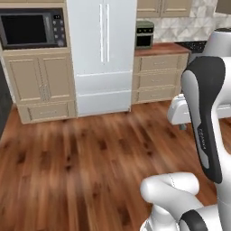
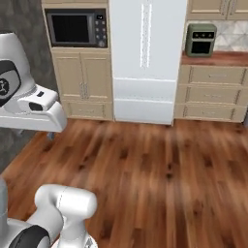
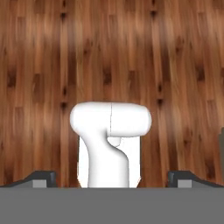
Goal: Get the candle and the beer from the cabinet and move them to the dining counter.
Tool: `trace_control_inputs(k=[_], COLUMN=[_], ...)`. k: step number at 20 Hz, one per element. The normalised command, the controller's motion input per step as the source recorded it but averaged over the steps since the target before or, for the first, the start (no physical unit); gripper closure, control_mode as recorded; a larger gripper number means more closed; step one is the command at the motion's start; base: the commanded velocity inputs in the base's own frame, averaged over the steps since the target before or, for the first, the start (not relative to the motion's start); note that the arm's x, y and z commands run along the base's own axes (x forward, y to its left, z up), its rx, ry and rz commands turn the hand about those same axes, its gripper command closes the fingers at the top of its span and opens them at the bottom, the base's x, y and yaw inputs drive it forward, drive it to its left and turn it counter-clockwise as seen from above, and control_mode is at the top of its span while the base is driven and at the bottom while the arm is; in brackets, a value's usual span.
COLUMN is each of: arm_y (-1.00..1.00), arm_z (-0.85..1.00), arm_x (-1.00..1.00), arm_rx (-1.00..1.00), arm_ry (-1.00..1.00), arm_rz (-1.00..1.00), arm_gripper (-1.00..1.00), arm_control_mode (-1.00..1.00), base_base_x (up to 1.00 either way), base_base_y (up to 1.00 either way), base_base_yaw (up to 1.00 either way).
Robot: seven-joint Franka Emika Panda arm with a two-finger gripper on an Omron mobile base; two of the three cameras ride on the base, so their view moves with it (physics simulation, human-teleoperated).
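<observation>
One open gripper point(image 3: 112, 177), maybe one toaster oven point(image 2: 200, 39)

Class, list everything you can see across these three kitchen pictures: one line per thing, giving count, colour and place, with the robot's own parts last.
Refrigerator: one, white, middle of the far wall.
Microwave: one, black, built into the beige unit left of the refrigerator.
Beige unit doors: two, beige, below the microwave, with a drawer beneath them.
Toaster oven: one, olive green, on the wood counter right of the refrigerator.
Base drawers: three, beige, stacked under that counter.
Upper cabinets: beige, above the toaster oven.
Floor: reddish-brown wood planks, foreground.
Robot arm: one, white with dark joints, near side.
Pincer: one, dark tips wide apart, open, holding nothing, over the floor.
</observation>
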Motion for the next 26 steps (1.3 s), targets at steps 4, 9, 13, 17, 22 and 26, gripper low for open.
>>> trace_control_inputs(k=[4, 9, 13, 17, 22, 26], arm_y=[0.00, 0.00, 0.00, 0.00, 0.00, 0.00], arm_z=[0.00, 0.00, 0.00, 0.00, 0.00, 0.00], arm_x=[0.00, 0.00, 0.00, 0.00, 0.00, 0.00], arm_rx=[0.00, 0.00, 0.00, 0.00, 0.00, 0.00], arm_ry=[0.00, 0.00, 0.00, 0.00, 0.00, 0.00], arm_rz=[0.00, 0.00, 0.00, 0.00, 0.00, 0.00], arm_gripper=[-1.00, -1.00, -1.00, -1.00, -1.00, -1.00], arm_control_mode=[1.00, 1.00, 1.00, 1.00, 1.00, 1.00], base_base_x=[1.00, 0.82, 0.33, 0.23, 0.28, 0.38], base_base_y=[-0.11, -0.26, -0.09, -0.06, -0.03, -0.03], base_base_yaw=[0.00, -0.45, -0.78, -0.82, -0.80, -0.76])
